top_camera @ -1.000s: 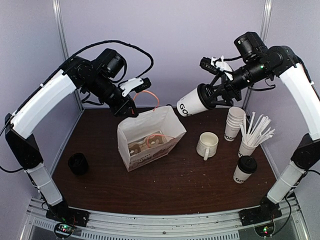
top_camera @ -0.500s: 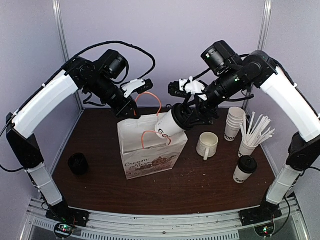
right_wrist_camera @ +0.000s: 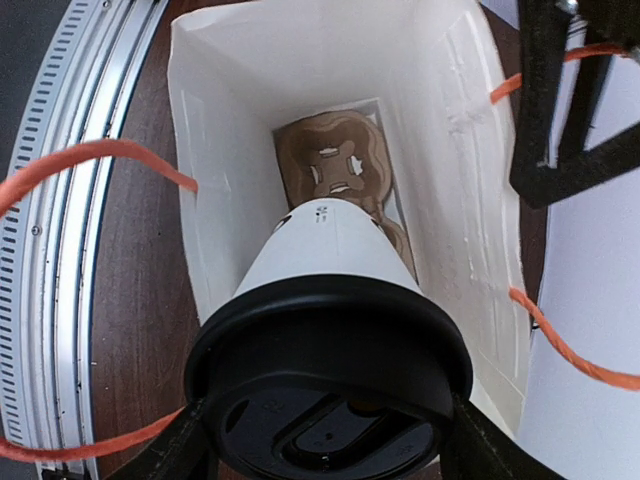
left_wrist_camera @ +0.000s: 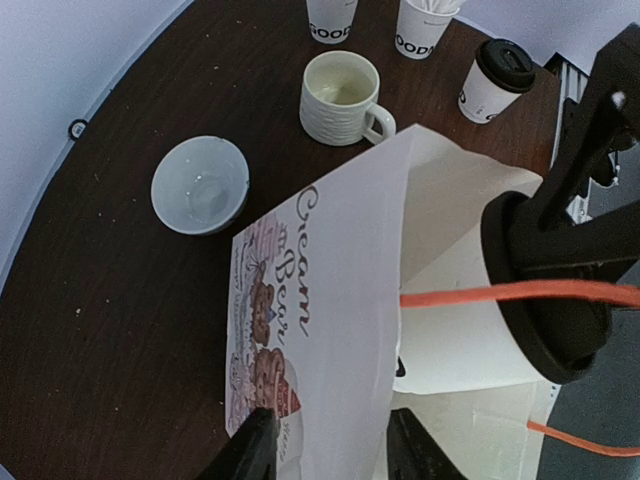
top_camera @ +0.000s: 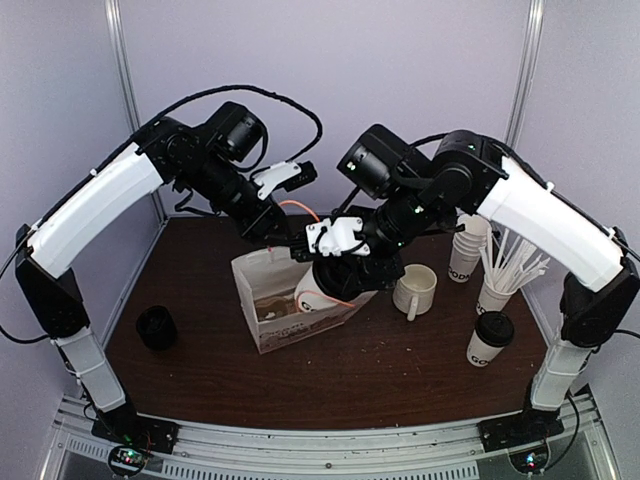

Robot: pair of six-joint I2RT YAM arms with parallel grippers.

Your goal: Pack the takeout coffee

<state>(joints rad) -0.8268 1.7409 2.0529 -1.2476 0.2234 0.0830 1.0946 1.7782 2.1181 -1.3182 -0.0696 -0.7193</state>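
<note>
One cup going into the bag
Half a second ago our right hand [top_camera: 340, 272] carried the coffee cup [top_camera: 316, 297] at the rim of the paper bag [top_camera: 262, 300]. Now, fingers clamped round the lid, it lowers the cup inside. Our left hand [left_wrist_camera: 330, 455] straddles the bag wall, and we cannot tell its grip. The second cup [top_camera: 489, 338] stands well off to the right hand's right, unpacked.

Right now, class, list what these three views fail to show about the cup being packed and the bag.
- Lettering on the cup: top view, the bag wall and right pincer cover all but a few letters.
- Carrier insert on the bag's floor: right wrist view, the cup blocks its near part.
- Left pincer grip on the bag: left wrist view, the bottom edge cuts off the fingers.
</note>
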